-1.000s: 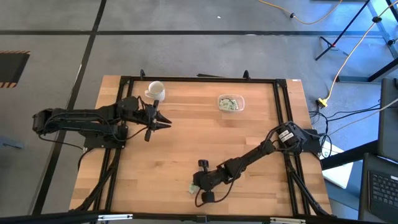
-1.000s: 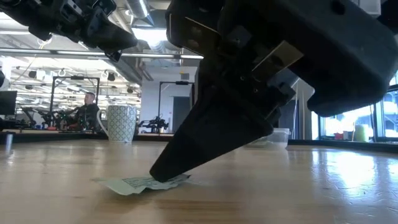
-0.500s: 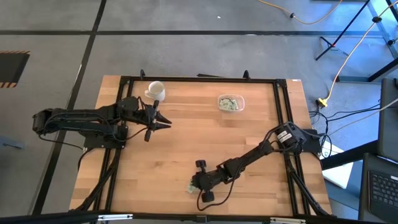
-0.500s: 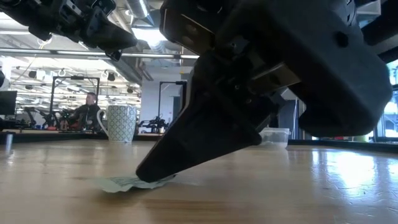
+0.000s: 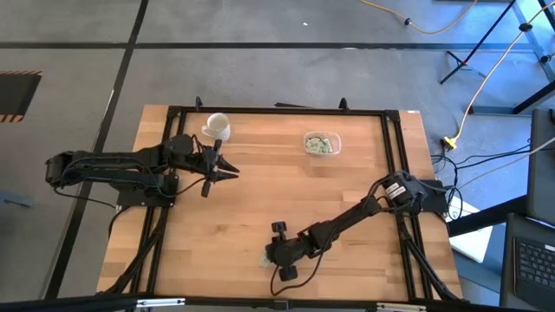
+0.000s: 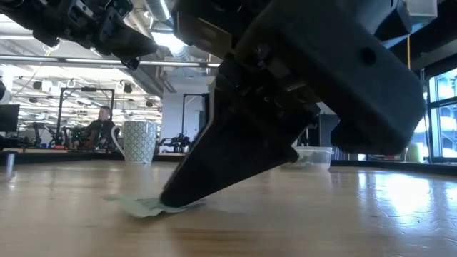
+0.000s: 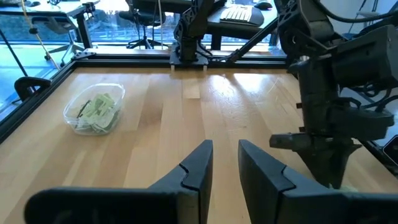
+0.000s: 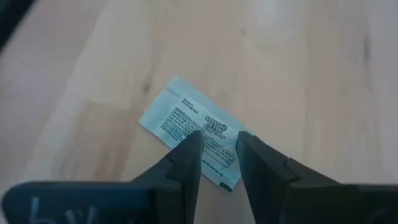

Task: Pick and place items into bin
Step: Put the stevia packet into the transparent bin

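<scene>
One pale green and white packet (image 8: pixel 180 118) lies flat on the wood near the table's near edge (image 5: pixel 264 261). My right gripper (image 8: pixel 219 138) stands on it from above, its fingers a narrow gap apart (image 5: pixel 270 256). In the low view its dark fingers come down onto the packet (image 6: pixel 139 205). The clear bin (image 5: pixel 322 144) sits toward the far side with several packets inside (image 7: pixel 94 110). My left gripper (image 5: pixel 232 173) hovers by the white mug (image 5: pixel 217 127), narrowly open and touching nothing (image 7: pixel 225 149). My right gripper comes at the packet from above, slanting down. Both fingertips (image 8: pixel 194 138) rest on its printed upper face (image 8: pixel 214 129), toward one end, with the print showing in the gap between them. The packet lies flat on the table, not pinched or lifted (image 6: pixel 143 207).
The white mug (image 6: pixel 139 141) stands near the far left of the table, just beyond my left gripper. The bin (image 6: pixel 314 155) is far across the table from the right gripper. Black frame rails (image 5: pixel 395 173) run along the table edges. Bare wood lies between the two arms.
My right gripper has crept toward the table's left edge with its fingertips low on the packet. The packet has slid along the wood with it, staying flat. The left arm has kept still.
</scene>
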`<action>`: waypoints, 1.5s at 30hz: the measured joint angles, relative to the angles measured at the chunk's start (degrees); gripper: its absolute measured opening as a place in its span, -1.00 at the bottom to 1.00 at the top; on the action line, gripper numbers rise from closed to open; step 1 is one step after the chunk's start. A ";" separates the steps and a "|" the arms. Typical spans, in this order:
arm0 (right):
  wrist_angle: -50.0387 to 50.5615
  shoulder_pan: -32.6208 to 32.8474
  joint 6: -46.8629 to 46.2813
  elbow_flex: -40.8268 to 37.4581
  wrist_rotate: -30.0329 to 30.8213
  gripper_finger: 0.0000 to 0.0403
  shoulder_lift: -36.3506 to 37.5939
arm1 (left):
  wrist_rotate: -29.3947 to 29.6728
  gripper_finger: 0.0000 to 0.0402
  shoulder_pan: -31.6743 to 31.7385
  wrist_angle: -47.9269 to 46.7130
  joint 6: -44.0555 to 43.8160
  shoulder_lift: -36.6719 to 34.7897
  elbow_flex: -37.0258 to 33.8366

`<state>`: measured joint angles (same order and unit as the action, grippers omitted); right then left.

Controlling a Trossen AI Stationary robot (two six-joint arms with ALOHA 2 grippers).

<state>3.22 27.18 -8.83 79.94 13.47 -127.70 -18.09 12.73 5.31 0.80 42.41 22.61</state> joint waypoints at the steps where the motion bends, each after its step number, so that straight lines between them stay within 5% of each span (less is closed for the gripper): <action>1: 1.21 0.00 -1.05 0.02 0.44 -0.44 0.06 | 0.00 -0.65 0.00 -0.01 0.01 0.00 0.00; 19: 3.09 -0.46 -6.54 -0.12 0.90 -0.86 0.23 | 0.00 -0.66 0.01 -0.43 0.02 0.00 0.00; 27: 5.95 -1.05 -9.41 -0.68 -0.26 -0.93 6.67 | 0.01 -0.65 0.01 -0.42 0.02 0.00 0.00; 37: 37.88 -7.11 -18.32 -0.38 13.67 -0.94 24.90 | 0.59 -0.65 0.39 -0.27 0.57 -0.36 0.02; 45: 49.70 -23.14 -15.37 -7.68 14.15 -0.94 38.90 | 1.47 -0.67 2.62 -0.58 0.61 -1.18 0.02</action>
<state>52.92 4.04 -24.20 72.26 27.63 -88.81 -16.61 15.36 4.73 1.40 41.24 22.63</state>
